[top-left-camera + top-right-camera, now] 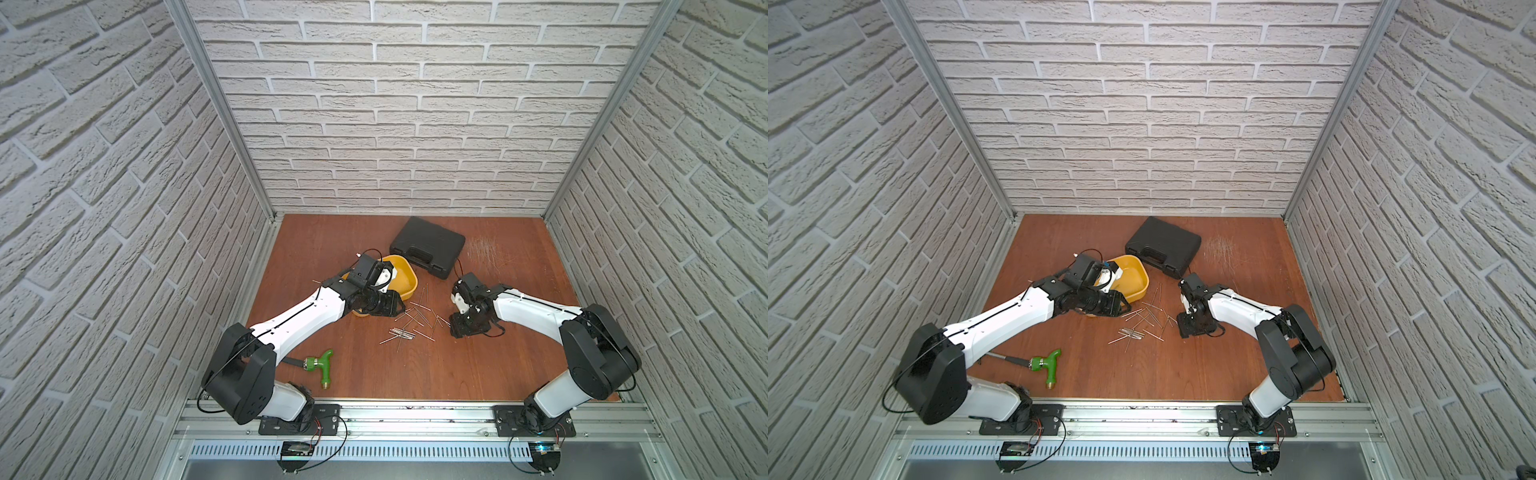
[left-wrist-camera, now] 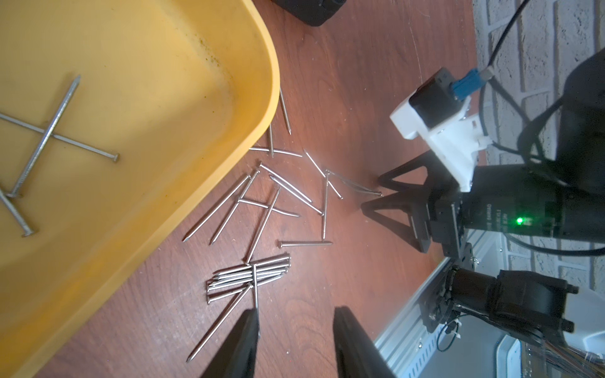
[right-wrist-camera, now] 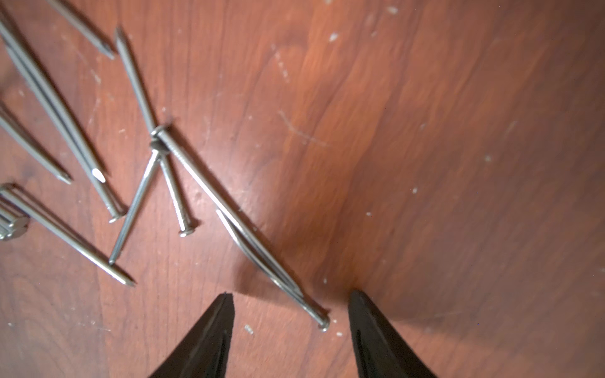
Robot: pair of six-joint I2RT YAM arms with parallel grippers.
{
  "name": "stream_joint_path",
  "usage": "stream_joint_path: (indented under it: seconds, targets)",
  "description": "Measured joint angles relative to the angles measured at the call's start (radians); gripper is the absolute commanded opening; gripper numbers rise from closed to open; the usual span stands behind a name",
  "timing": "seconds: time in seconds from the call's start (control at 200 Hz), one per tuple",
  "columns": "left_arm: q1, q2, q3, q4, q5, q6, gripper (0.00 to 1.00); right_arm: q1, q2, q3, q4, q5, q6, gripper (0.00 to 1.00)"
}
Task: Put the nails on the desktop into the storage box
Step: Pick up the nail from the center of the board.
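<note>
Several silvery nails [image 1: 409, 328] lie scattered on the reddish-brown desktop [image 1: 457, 374], just in front of the yellow storage box [image 1: 409, 276]. In the left wrist view three nails [image 2: 49, 131] lie inside the storage box [image 2: 196, 98]. My left gripper [image 2: 296, 309] hovers by the box's near corner over a bundle of nails [image 2: 248, 273]; it is open and holds nothing. At the right edge of the scatter, my right gripper [image 3: 290, 293] is low over the wood and open. The head of one nail [image 3: 324, 322] lies between its fingers.
A black moulded case [image 1: 428, 245] sits behind the box at the back. A green-handled tool [image 1: 322, 365] lies at the front left beside my left arm. Brick-pattern walls close in three sides, and an aluminium rail [image 1: 415, 415] runs along the front.
</note>
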Motion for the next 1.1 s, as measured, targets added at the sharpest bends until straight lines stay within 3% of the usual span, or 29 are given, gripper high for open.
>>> stream_joint_path:
  seconds: [0.34,0.775,1.1]
  targets:
    - [0.000,0.000,0.000,0.000,0.001,0.000,0.44,0.036,0.014,0.010,-0.014,0.025,0.015,0.35]
    - [0.000,0.030,0.001,-0.001,0.005,0.000,0.44,0.090,0.042,0.034,-0.040,0.054,0.028,0.14]
    - [0.000,0.030,0.001,0.000,0.005,0.000,0.44,0.104,0.040,0.039,-0.053,0.068,0.027,0.04]
